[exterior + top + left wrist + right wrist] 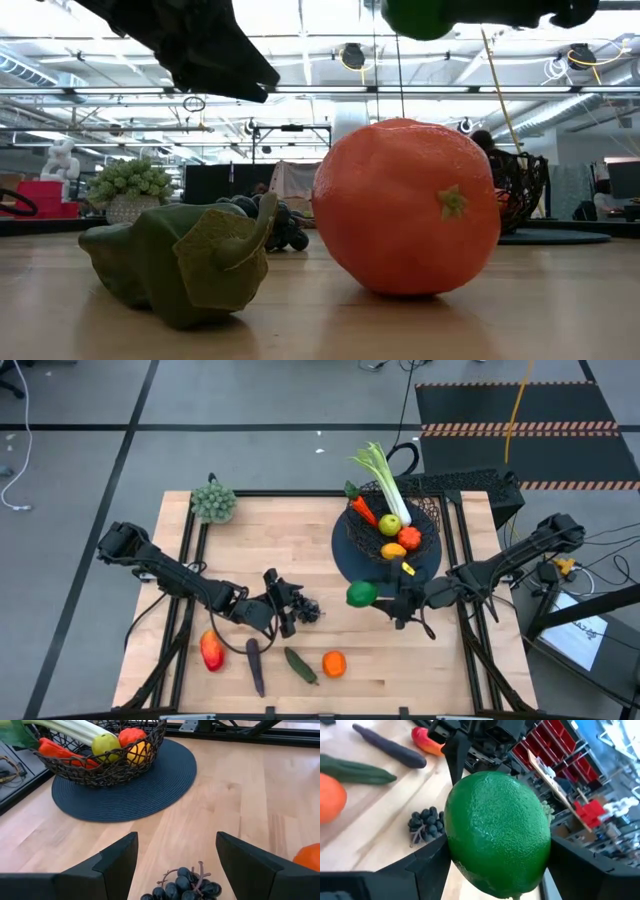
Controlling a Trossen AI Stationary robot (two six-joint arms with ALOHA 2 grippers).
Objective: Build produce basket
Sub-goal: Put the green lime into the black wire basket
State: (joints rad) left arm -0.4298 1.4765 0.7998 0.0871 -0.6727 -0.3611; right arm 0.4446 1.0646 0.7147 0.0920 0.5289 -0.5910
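Observation:
The black wire basket (420,510) stands on a round dark mat (345,555) at the far right. It holds a leek (383,470), a carrot (363,510), an apple (389,525) and other fruit. My right gripper (374,598) is shut on a green lime (360,594), in the air by the mat's near edge. My left gripper (300,608) is open. Its fingers hang above the dark grapes (185,887), which lie on the table, and touch nothing. A mango, an eggplant (254,665), a green pepper (300,665) and an orange (334,663) lie near the front edge. My right gripper pinches the lime's two opposite sides (465,855) between its two fingers (427,865). The fingers come nearly level from the table's right side. The lime is lifted clear of the table and fills the gap between them.
A grey-green bushy clump (213,502) stands at the far left corner. Bare wood lies between the grapes and the mat (165,775). In the low view the green pepper (170,260) and the orange (405,205) lie close in front.

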